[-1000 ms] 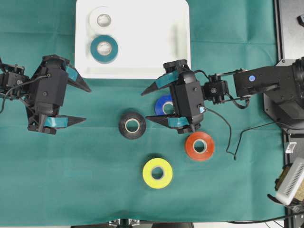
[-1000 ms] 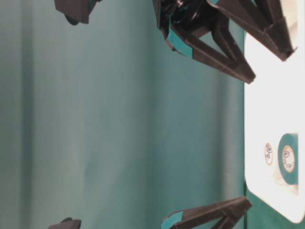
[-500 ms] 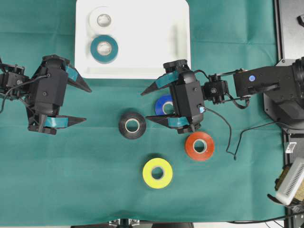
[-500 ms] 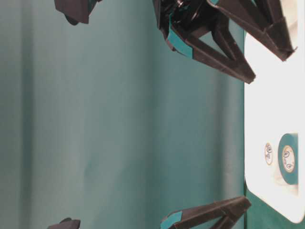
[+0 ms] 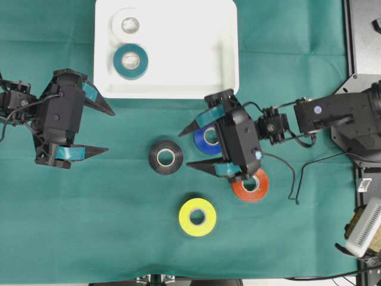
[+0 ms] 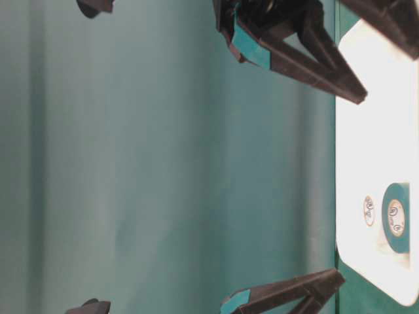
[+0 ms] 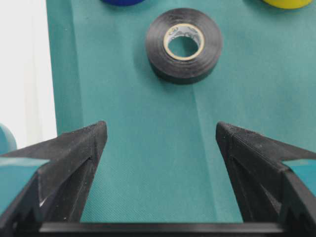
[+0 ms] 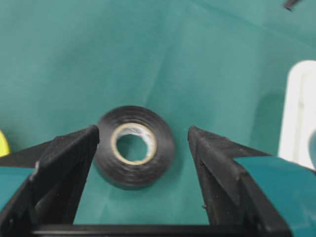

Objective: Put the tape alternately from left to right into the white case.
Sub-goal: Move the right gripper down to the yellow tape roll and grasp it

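The white case (image 5: 178, 92) holds a white roll (image 5: 127, 24) and a teal roll (image 5: 131, 61) at its left. On the green cloth lie the black (image 5: 166, 157), blue (image 5: 207, 137), red (image 5: 253, 186) and yellow (image 5: 197, 217) tape rolls. My right gripper (image 5: 183, 149) is open and points left at the black roll (image 8: 134, 146), which lies just ahead of its fingertips, apart from both. Its body covers part of the blue and red rolls. My left gripper (image 5: 110, 131) is open and empty, left of the black roll (image 7: 183, 44).
The right arm reaches in from the robot base (image 5: 363, 119) at the right edge, trailing a black cable (image 5: 292, 173). The case's rim (image 8: 298, 108) is close to the right gripper's right finger. In the table-level view the case (image 6: 366, 131) shows with the teal roll (image 6: 395, 217).
My right gripper has moved toward the table's near edge, uncovering more of the blue roll and covering part of the red one. The left gripper has not moved.
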Robot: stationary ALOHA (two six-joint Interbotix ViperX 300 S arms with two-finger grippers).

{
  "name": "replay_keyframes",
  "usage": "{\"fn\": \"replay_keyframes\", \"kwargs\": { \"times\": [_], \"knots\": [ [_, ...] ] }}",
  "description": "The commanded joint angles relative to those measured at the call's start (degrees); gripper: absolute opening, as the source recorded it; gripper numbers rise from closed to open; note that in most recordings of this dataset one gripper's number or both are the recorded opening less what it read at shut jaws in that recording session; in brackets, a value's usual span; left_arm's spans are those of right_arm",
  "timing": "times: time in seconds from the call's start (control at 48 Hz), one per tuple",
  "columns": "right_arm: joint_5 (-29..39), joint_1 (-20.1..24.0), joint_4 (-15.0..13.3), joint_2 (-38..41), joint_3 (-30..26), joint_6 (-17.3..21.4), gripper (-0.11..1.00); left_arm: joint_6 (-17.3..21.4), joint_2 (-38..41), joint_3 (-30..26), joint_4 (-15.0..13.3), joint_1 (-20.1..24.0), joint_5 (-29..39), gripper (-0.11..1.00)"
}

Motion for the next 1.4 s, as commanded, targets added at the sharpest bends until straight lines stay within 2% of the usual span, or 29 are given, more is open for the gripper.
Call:
{"fn": "replay_keyframes", "kwargs": {
  "times": [0.0, 0.333, 0.521, 0.75, 1.0, 1.146, 1.375],
  "knots": [
    [-0.26, 1.41, 0.18, -0.53, -0.7, 0.09, 0.74, 0.09, -0.53, -0.62, -0.09, -0.18, -0.44, 0.6],
    [-0.18, 8.0, 0.18, -0.53, -0.62, 0.09, 0.74, 0.09, -0.53, -0.88, -0.18, -0.18, -0.44, 0.6],
    [1.32, 10.28, 0.18, -0.53, -0.62, 0.53, 0.74, -0.35, -0.62, -0.79, -0.18, -0.18, -0.44, 0.6],
    [3.43, 10.63, -0.09, 0.35, -0.88, 5.36, 0.74, -1.49, -0.53, -0.62, -0.09, -0.18, -0.44, 0.6],
    [10.2, 11.16, -0.18, 5.45, -3.69, 9.23, 0.74, -1.76, -0.53, -0.62, -0.09, -0.18, -0.53, 0.6],
    [13.45, 11.69, -0.09, 8.0, -5.89, 10.72, 0.74, -1.76, -0.53, -0.62, -0.18, -0.18, -0.53, 0.6],
    [14.15, 12.92, -0.18, 10.02, -8.09, 11.34, 0.74, -1.76, -0.53, -0.53, -0.18, -0.18, -0.62, 0.6]
  ]
}}
